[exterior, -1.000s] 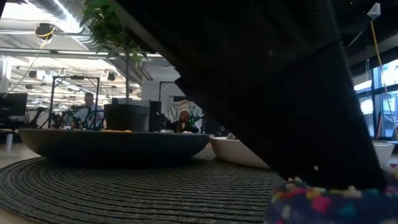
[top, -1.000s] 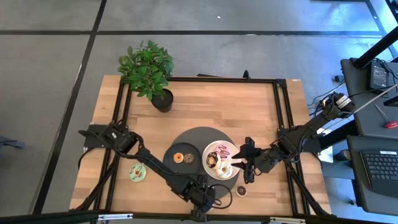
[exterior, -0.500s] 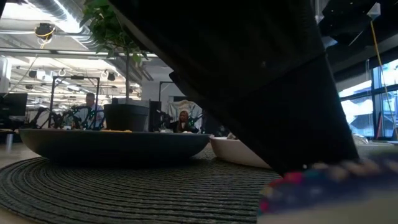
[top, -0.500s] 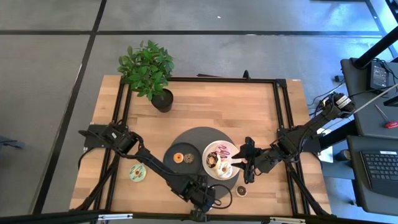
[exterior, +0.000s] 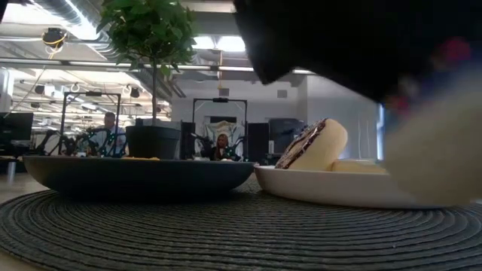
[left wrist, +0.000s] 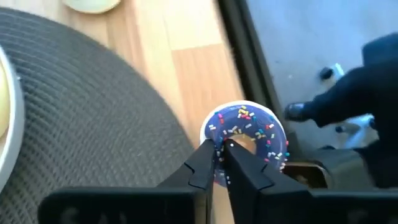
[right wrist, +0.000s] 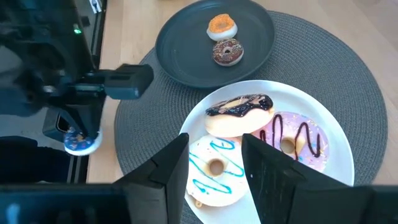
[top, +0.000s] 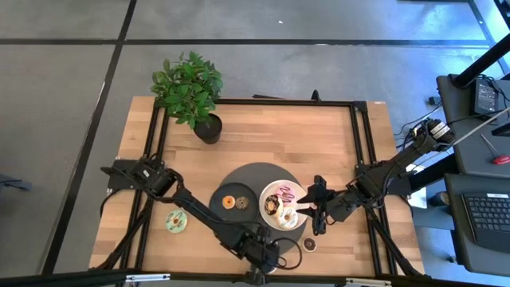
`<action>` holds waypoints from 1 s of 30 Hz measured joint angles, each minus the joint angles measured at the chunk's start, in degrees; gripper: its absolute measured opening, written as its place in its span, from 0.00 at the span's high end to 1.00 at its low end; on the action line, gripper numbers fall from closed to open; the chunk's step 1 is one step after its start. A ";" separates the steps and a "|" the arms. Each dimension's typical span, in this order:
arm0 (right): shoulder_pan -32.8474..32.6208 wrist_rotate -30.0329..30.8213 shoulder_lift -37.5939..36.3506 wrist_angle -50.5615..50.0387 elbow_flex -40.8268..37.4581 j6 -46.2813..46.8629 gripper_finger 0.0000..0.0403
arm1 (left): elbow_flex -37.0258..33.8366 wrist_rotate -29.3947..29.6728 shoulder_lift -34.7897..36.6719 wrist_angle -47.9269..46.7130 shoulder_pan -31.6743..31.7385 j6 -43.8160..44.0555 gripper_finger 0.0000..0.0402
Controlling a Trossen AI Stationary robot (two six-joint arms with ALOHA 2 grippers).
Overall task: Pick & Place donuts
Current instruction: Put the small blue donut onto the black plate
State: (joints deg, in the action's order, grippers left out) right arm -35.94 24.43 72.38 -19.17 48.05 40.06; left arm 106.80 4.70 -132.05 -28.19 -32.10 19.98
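Lifting clear of the mat [left wrist: 74, 112], left gripper [left wrist: 219, 158] carries the purple donut [left wrist: 245, 140].

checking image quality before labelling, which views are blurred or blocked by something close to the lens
Low view: a dark arm part fills the top right, and a pale smear blurs the right edge. Left wrist view: the purple donut in the left hand is soft. Right wrist view: sharp, right hand open above the white plate.

Counted: 8 donuts [right wrist: 238, 114], 2 plates [right wrist: 186, 46], 1 mat [right wrist: 348, 81], 1 potted plant [top: 190, 89], 2 arms [top: 199, 217], and 2 people [exterior: 109, 134] beyond the table.
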 joint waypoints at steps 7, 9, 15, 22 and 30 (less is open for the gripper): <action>0.00 -0.02 0.00 -0.01 0.00 0.05 0.63 | 4.01 3.22 2.80 -18.61 -0.21 3.18 0.97; 0.04 -0.02 0.00 -0.02 0.00 0.02 0.63 | 4.03 4.87 4.29 -22.21 -0.40 3.86 0.97; 0.04 -0.02 0.00 -0.02 0.00 0.06 0.63 | 4.14 12.83 9.16 -36.84 -1.25 10.11 0.96; 0.04 0.00 0.00 -0.04 0.00 -0.01 0.63 | 4.14 21.06 10.69 -49.60 -1.14 22.67 0.96; 0.11 0.00 0.00 -0.04 0.00 0.08 0.63 | 4.12 21.30 6.00 -49.92 -0.05 24.05 0.96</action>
State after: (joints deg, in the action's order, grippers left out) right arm -35.83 24.43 72.38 -19.20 48.05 40.14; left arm 110.91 26.01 -126.05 -78.11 -32.15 44.04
